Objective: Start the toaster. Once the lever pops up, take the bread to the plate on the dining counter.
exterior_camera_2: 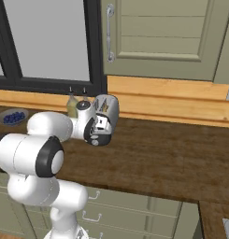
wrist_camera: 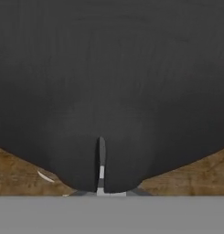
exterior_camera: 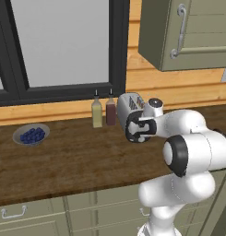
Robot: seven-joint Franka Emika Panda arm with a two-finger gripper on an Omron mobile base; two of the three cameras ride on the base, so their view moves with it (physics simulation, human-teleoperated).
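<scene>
The toaster (exterior_camera: 127,104) (exterior_camera_2: 109,110) is silver and stands at the back of the wooden worktop (exterior_camera: 68,156), by the window. Brown bread (exterior_camera_2: 102,105) shows in its top slots. My hand is pushed up against the toaster's near end in both base views. Seen from the hand, the black end panel (wrist_camera: 111,68) is very close. My gripper (wrist_camera: 101,183) is shut against its lower part, with a pale sliver in the seam between the fingertips (wrist_camera: 118,176); I cannot tell whether that sliver is the lever. The plate and the dining counter are out of view.
A grey bowl of blueberries (exterior_camera: 31,135) (exterior_camera_2: 13,116) sits at the left of the worktop. Two bottles (exterior_camera: 103,112) stand just left of the toaster. A wall cabinet (exterior_camera: 188,32) (exterior_camera_2: 158,37) hangs above it. Drawers run under the worktop's front edge.
</scene>
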